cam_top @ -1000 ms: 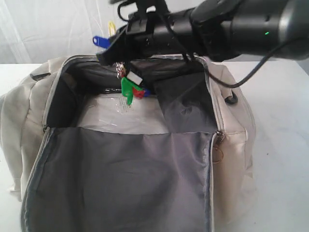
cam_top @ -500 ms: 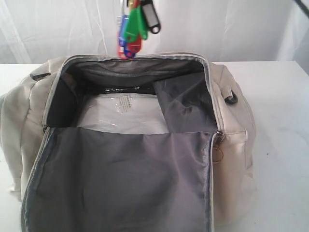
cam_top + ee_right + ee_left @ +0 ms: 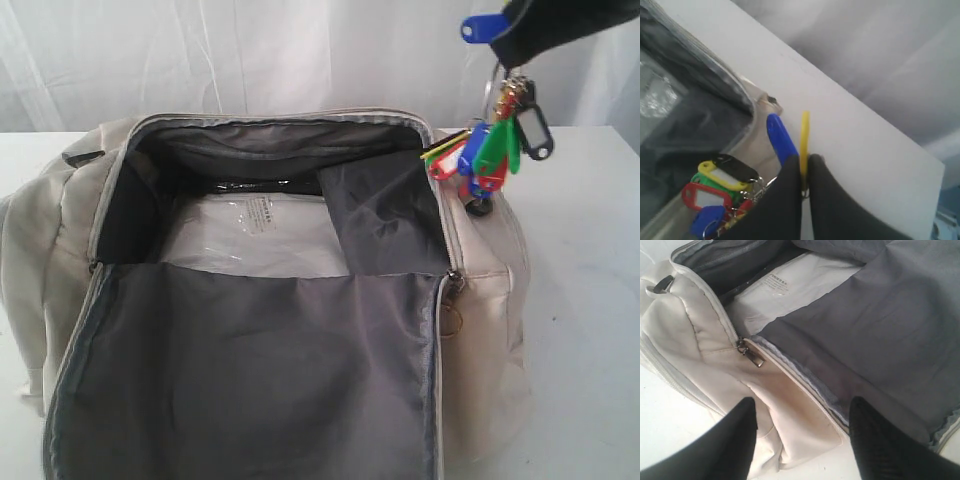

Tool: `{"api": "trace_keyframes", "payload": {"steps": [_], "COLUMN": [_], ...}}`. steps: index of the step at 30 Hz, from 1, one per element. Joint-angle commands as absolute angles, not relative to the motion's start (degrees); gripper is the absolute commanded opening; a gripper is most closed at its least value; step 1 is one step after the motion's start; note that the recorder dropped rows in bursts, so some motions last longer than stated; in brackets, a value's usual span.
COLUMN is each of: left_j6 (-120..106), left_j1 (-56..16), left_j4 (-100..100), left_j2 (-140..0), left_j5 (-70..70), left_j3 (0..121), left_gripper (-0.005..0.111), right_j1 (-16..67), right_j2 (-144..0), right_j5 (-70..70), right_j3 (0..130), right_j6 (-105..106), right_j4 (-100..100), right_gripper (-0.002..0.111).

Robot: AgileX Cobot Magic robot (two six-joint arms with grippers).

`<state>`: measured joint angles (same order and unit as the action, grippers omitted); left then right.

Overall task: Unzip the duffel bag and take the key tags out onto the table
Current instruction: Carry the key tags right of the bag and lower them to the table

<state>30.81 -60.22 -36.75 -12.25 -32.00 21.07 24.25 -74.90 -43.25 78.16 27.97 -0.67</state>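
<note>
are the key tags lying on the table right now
No, the key tags hang in the air from the right pincer, over the right end of the duffel bag, off the table.

My outside camera gets bright, even light; the bench (image 3: 590, 300) and the curtain (image 3: 300, 50) behind it are nearly washed out. The bag (image 3: 485, 290) casts only a faint shadow on its right, while its inside reads dark. The plastic packet (image 3: 250, 235) in there throws glare. The key tags (image 3: 485, 155) look slightly smeared. On both wrist cameras the black fingers (image 3: 875, 445) show soft and without detail, and the right wrist picture is hazy all over.
</note>
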Motion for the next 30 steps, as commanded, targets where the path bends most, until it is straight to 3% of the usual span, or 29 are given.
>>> {"api": "trace_keyframes", "payload": {"steps": [1,9,23,30], "left_j6": [31.3,31.3,31.3,31.3], "left_j1": [-60.1,-60.1,-60.1,-60.1], "left_j4": [-37.1,-37.1,-37.6,-37.8], "left_j2": [-12.0,-12.0,-12.0,-12.0], "left_j5": [-32.1,-32.1,-32.1,-32.1], "left_j3": [20.7,20.7,20.7,20.7], "left_gripper": [0.059,0.059,0.059,0.059], "right_j1": [19.2,10.8,10.3,10.3], "right_j2": [-74.3,-75.8,-87.8,-94.8], "right_j5": [-46.6,-49.8,-46.1,-41.7], "right_j3": [78.5,75.7,60.5,56.8], "right_j6": [26.1,25.2,20.3,24.4], "right_j4": [3.1,4.9,3.9,-11.3], "right_gripper": [0.000,0.000,0.000,0.000]}}
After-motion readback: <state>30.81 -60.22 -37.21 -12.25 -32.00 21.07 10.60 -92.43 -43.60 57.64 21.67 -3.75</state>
